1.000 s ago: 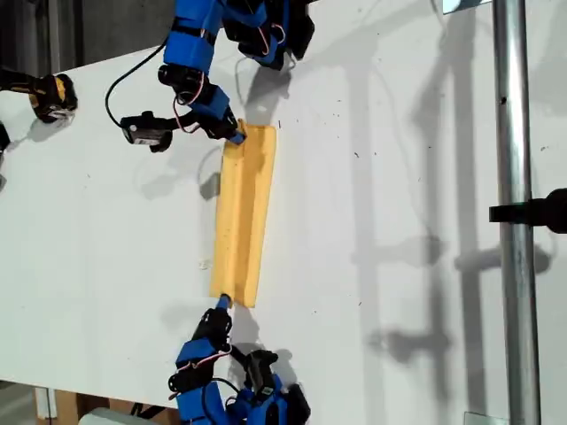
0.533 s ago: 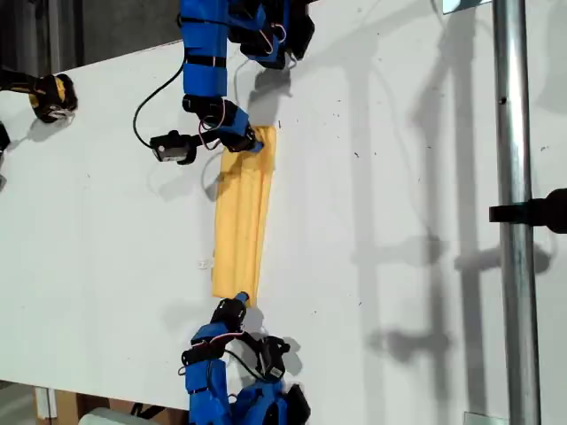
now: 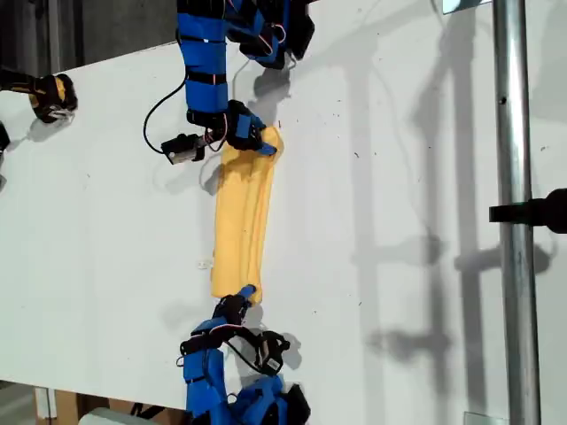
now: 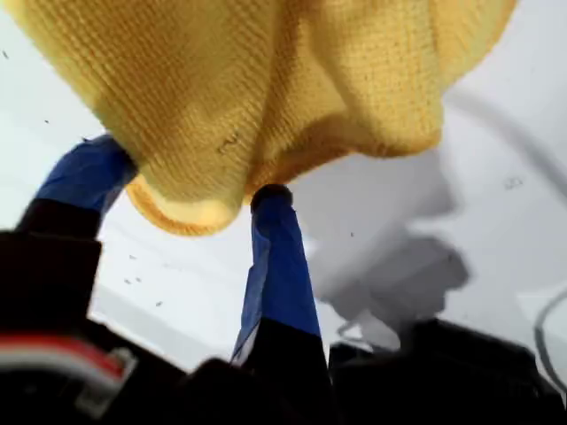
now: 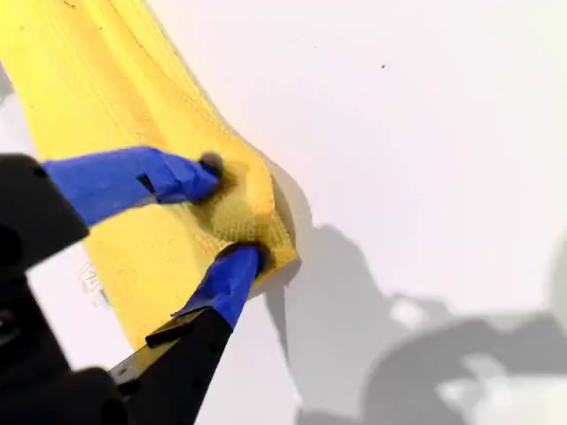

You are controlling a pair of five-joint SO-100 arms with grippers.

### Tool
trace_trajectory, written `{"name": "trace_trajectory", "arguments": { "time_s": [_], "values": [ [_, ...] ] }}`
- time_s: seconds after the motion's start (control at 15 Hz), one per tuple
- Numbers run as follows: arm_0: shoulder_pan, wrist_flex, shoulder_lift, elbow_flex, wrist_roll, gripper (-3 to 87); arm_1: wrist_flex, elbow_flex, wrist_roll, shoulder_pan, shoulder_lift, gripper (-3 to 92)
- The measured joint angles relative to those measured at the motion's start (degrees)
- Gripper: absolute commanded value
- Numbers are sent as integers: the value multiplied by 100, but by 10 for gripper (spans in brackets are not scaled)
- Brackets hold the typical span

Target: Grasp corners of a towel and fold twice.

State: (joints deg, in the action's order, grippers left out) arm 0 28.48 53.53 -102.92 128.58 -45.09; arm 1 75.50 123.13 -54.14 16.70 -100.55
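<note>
The yellow-orange towel (image 3: 241, 221) lies as a long folded strip on the white table (image 3: 399, 177), rumpled along its length. At the strip's far end, towards the top of the exterior view, my first gripper (image 3: 261, 144) is shut on a corner. In the first wrist view the towel (image 4: 266, 80) hangs bunched over my first gripper (image 4: 190, 190), lifted off the table. My second gripper (image 3: 246, 292) is shut on the near end's corner. The second wrist view shows the towel (image 5: 106, 97) pinched in my second gripper (image 5: 232, 211), close to the table.
A metal pole (image 3: 512, 221) with a black clamp (image 3: 540, 211) runs down the exterior view's right. A yellow-and-black object (image 3: 49, 93) sits at the exterior view's upper left. The table's edge slants along that view's left side.
Both grippers have carried their towel ends towards the exterior view's right. The strip has gone from flat to rumpled and slightly curved.
</note>
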Motion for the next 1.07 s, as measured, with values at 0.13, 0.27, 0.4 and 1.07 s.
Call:
{"name": "trace_trajectory", "arguments": {
  "time_s": [0.13,0.27,0.4,1.07],
  "values": [
    [-35,659,-563,-70,-79,347,861,-466,-141,-18,-448,383],
    [-35,1195,-1740,-9,-132,330,1714,-668,-343,-18,-1222,367],
    [-35,1652,-3437,439,-158,310,2303,-633,-712,123,-2320,351],
    [-2408,958,-9422,4245,-1310,307,1995,1890,-4210,-1239,-5563,439]
  ]
}}
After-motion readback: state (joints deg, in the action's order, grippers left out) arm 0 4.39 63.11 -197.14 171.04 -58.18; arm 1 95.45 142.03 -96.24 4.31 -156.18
